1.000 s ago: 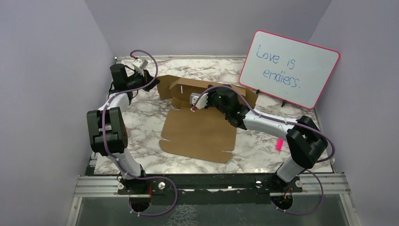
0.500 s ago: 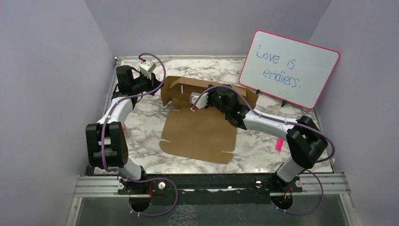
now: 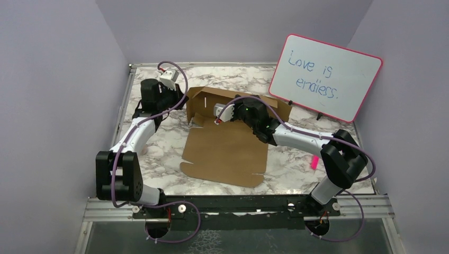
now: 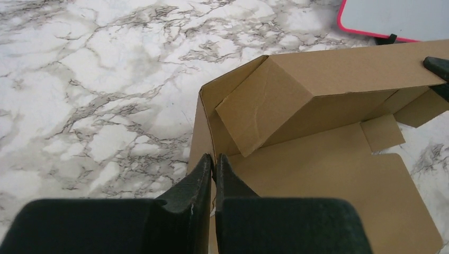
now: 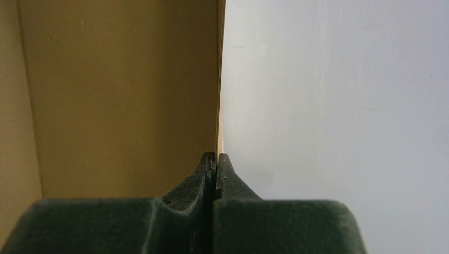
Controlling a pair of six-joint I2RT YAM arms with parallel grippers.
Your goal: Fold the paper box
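The paper box [image 3: 227, 153] is a brown cardboard sheet lying on the marble table, with its back wall and left side flap raised. My left gripper [image 3: 185, 102] is at the box's left rear corner. In the left wrist view it [image 4: 213, 159] is shut on the upright edge of the side flap [image 4: 204, 132], beside a folded corner tab [image 4: 259, 106]. My right gripper [image 3: 213, 112] holds the top of the back wall. In the right wrist view it [image 5: 216, 156] is shut on the thin cardboard edge [image 5: 219, 79], with the brown panel [image 5: 122, 95] to its left.
A pink-rimmed whiteboard [image 3: 324, 76] with blue writing leans at the back right, close behind the box's right end. A small pink object [image 3: 314, 162] lies on the table by the right arm's elbow. Grey walls enclose the table on three sides.
My left arm has swung right toward the box, and its gripper has shut on the left side flap, which now stands more upright. The right arm has held still.
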